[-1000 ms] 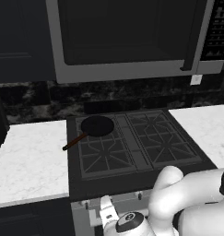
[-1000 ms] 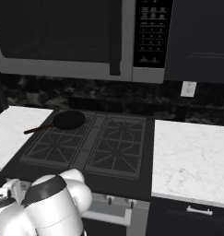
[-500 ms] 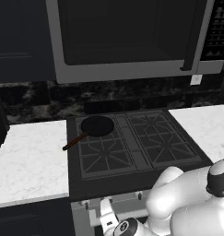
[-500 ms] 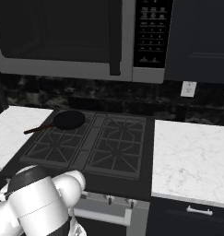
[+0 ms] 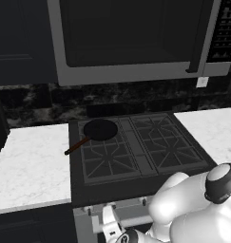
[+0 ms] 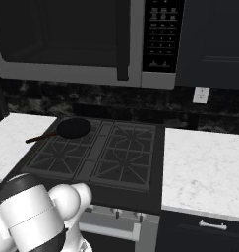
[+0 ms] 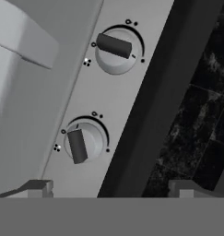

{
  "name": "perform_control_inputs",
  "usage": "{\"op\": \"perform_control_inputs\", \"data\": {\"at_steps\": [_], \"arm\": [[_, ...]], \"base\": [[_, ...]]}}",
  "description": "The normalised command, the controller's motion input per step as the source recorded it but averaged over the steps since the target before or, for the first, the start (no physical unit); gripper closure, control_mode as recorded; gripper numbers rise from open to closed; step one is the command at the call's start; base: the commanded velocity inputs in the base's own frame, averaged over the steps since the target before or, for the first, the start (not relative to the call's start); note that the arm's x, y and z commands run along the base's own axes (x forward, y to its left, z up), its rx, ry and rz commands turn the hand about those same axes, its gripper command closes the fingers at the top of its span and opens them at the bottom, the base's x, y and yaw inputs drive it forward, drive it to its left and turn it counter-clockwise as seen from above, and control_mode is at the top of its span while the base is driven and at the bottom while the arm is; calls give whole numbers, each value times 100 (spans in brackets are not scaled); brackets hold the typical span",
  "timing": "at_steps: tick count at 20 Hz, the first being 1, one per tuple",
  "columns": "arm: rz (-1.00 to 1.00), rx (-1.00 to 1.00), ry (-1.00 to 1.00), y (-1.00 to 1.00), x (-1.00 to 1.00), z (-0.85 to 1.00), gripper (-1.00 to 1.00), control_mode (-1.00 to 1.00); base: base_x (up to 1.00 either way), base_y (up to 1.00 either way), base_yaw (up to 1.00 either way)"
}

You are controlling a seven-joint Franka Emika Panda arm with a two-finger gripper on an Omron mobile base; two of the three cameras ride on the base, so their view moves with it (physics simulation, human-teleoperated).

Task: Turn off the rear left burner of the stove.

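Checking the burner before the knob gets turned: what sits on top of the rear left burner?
A black frying pan sits on the rear left burner, its brown handle reaching toward the white counter. The pan covers the burner's centre, so no flame can be checked.

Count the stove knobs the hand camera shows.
2, both on the steel front panel: upper knob, handle lying crosswise; lower knob, handle pointing downward in the picture. More may lie outside the frame.

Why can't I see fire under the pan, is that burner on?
Cannot tell. The pan sits on the rear left burner, and no flame shows around it. In the hand view, two knobs point different ways, but which controls it is unclear.
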Motion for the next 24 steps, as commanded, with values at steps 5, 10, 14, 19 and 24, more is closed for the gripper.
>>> {"op": "perform_control_inputs", "data": {"at_steps": [5, 10, 14, 19, 24], "arm": [[2, -2, -13, 0, 4, 1, -100, -100], [0, 0, -1, 0, 19, 0, -100, -100], [0, 0, 0, 0, 10, 0, -100, -100], [1, 0, -2, -4, 1, -1, -100, -100], [2, 0, -2, -24, 1, 0, -100, -100]], "base": [[0, 0, 0], [0, 0, 0], [0, 0, 0], [0, 0, 0], [0, 0, 0]]}}
